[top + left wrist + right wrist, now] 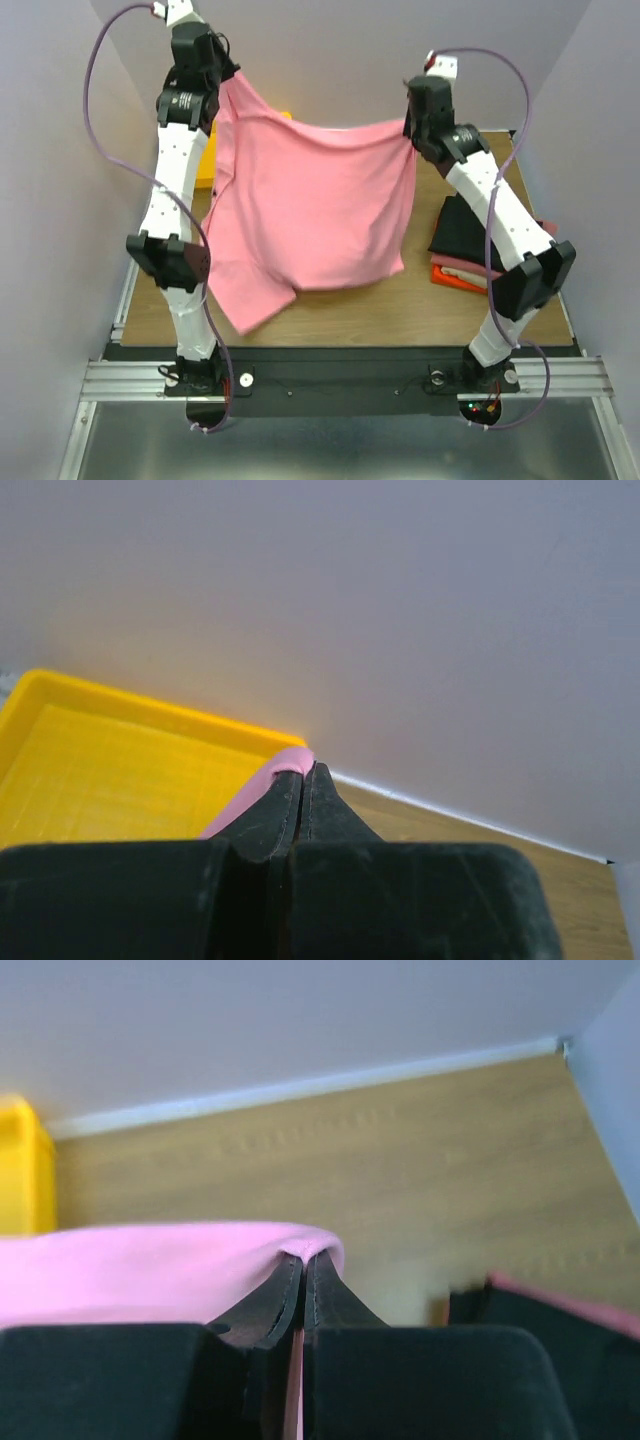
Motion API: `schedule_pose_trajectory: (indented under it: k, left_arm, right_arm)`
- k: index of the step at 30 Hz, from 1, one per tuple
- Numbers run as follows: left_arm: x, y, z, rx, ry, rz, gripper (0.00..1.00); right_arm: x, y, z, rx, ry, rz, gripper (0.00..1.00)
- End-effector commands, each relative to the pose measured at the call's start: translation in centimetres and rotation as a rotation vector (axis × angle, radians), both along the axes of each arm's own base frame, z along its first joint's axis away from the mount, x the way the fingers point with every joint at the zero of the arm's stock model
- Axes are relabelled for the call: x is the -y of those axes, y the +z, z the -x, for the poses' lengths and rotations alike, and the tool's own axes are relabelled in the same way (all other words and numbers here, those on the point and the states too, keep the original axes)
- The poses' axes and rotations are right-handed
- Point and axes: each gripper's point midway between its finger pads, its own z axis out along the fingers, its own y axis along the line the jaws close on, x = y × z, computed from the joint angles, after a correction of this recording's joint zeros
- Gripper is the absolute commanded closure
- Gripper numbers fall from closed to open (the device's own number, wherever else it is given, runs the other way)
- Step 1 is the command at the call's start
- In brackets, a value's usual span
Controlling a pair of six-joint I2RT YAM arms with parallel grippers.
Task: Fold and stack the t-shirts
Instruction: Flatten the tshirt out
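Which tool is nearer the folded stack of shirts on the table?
Right. The right tool, pinching a corner of the pink shirt, hangs just beyond the folded stack; the left tool holds the other corner across the table, near the yellow tray.

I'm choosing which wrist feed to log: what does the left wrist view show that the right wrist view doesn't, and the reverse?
Only the left wrist view: the left gripper, shut on a narrow edge of the pink shirt, and the open inside of the yellow tray.

Only the right wrist view: the right gripper, shut on a wide sagging span of that shirt, and the black folded shirt at the right.

Both: pinched pink cloth, some of the tray, the wooden table and the pale wall.
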Motion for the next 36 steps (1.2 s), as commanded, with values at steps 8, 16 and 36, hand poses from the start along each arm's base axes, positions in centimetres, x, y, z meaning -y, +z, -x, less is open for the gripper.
schedule_pose_trajectory:
  k: [8,16,36]
  left_arm:
    - [-2.6,26.1,18.4,0.754,-0.073,-0.036,1.0]
    - [-0.7,16.5,14.1,0.569,-0.166,-0.15,1.0]
    - [-5.0,17.3,35.0,0.711,-0.064,0.018,1.0]
  right_arm:
    - [1.8,24.3,3.4,0.586,0.114,-0.072,1.0]
    - [0.4,12.7,2.0,0.352,0.181,-0.006,1.0]
    - [1.4,22.2,20.2,0.601,0.49,-0.313,1.0]
